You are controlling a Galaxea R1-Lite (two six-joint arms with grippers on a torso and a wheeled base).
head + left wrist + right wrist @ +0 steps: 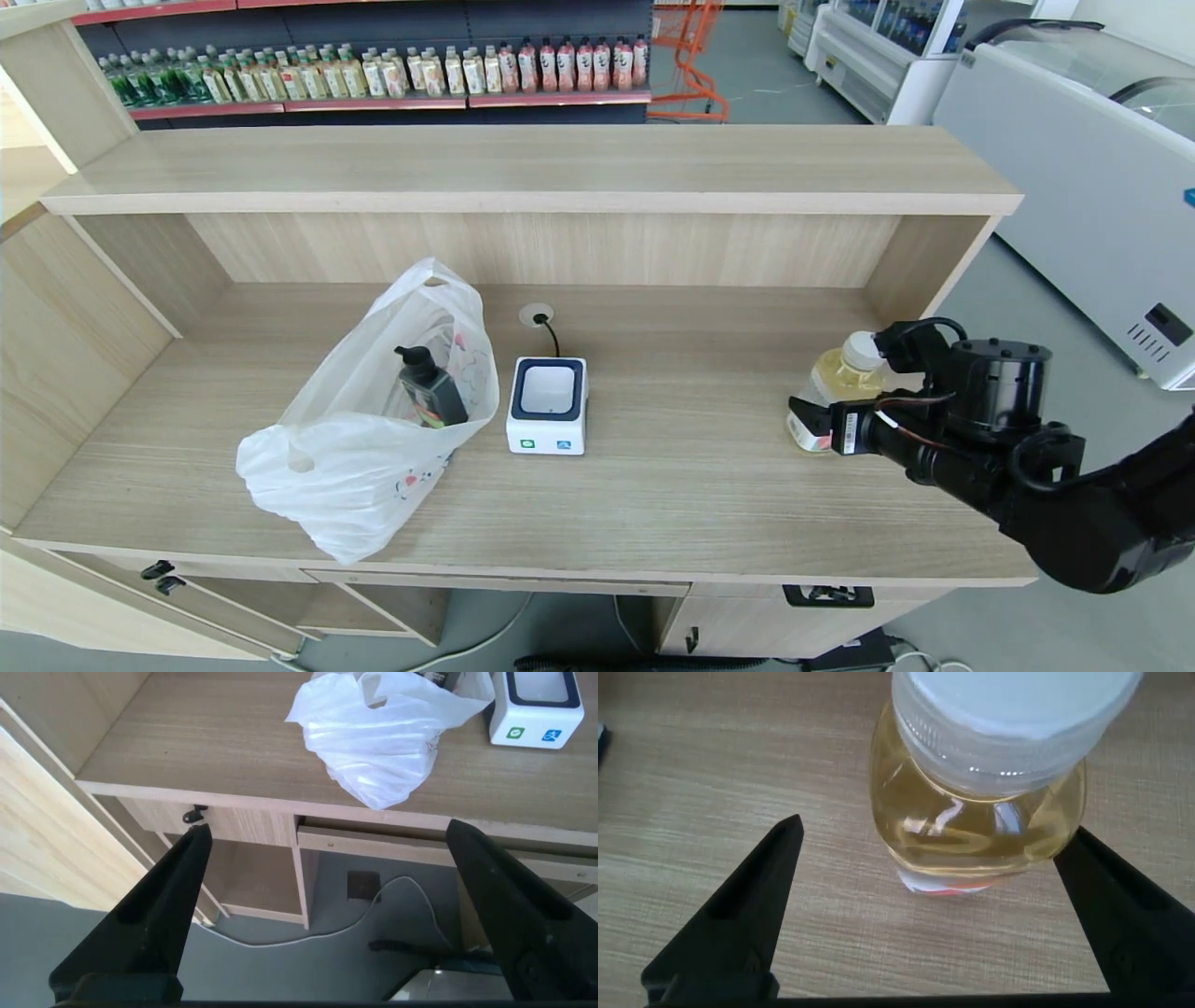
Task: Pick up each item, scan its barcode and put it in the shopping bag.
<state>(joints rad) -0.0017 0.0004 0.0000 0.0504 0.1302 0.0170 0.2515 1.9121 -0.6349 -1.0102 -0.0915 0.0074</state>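
Observation:
A clear bottle of yellow liquid (842, 381) with a white cap stands upright on the right part of the wooden counter (691, 485). My right gripper (823, 420) is open around it. In the right wrist view the bottle (980, 793) stands between the spread fingers (757, 905), with a gap on the left side only. A white shopping bag (373, 439) lies open at the left, holding a dark pump bottle (431, 385). The white barcode scanner (548, 404) sits just right of the bag. My left gripper (327, 831) is open with nothing between its fingers, low in front of the counter's front edge.
The counter has a raised back wall with a shelf (532, 168) on top, and side walls. A cable hole (536, 315) lies behind the scanner. In the left wrist view the bag (383, 737) and scanner (533, 709) sit above open compartments (252, 873) under the counter.

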